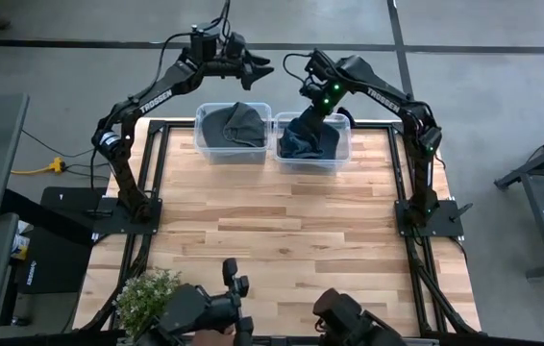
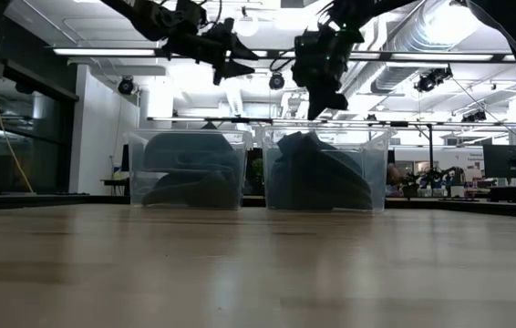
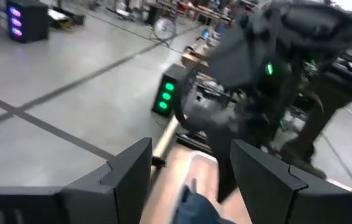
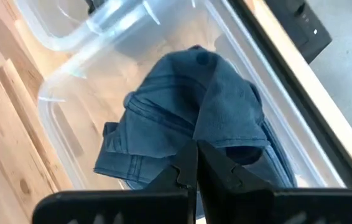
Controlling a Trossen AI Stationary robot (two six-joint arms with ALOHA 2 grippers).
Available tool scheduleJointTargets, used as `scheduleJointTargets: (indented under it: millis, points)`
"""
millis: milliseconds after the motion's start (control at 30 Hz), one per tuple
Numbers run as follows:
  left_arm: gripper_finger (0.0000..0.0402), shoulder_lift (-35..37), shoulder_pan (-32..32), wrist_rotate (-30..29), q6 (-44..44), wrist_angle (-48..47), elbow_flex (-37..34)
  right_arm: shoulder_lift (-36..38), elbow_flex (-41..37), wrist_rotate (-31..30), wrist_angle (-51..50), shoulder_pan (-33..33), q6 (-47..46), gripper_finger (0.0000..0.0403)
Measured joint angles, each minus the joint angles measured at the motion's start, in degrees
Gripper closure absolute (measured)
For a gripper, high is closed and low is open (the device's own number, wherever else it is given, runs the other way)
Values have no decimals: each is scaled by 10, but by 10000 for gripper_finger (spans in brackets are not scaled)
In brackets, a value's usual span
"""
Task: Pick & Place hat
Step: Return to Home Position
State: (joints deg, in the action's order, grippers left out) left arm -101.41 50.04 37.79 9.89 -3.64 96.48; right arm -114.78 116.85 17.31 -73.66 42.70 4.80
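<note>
A grey hat (image 1: 234, 123) (image 2: 190, 173) lies in the left clear bin (image 1: 201, 144). A blue hat (image 1: 310, 139) (image 2: 317, 173) (image 4: 188, 106) lies crumpled in the right clear bin (image 1: 345, 144). My right gripper (image 1: 308, 93) (image 2: 318, 107) (image 4: 196, 152) hangs shut just above the blue hat, and the low view shows a gap between its tips and the cloth. My left gripper (image 1: 260, 65) (image 2: 240, 60) (image 3: 191, 165) is open and empty, raised high beyond the table's far edge, above the left bin.
The two bins stand side by side at the table's far edge. Bare wooden table (image 1: 282, 231) stretches toward the near edge, where a small plant (image 1: 147, 293) stands at the near left corner. The left wrist view shows the right arm (image 3: 257, 68) close by.
</note>
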Motion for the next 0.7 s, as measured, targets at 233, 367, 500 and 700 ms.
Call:
scheduleJointTargets:
  millis: [233,367,500,700]
  points:
    - [184,19,12,59,0,-40,1,51,4,-2,1,0,10,403]
    - [184,37,8,68,-8,-81,-1,88,4,-2,16,0,26,403]
    - [184,60,-5,80,-30,-119,-6,118,4,-1,25,2,38,403]
    - [184,96,-41,79,-41,-131,-66,145,3,39,29,2,53,403]
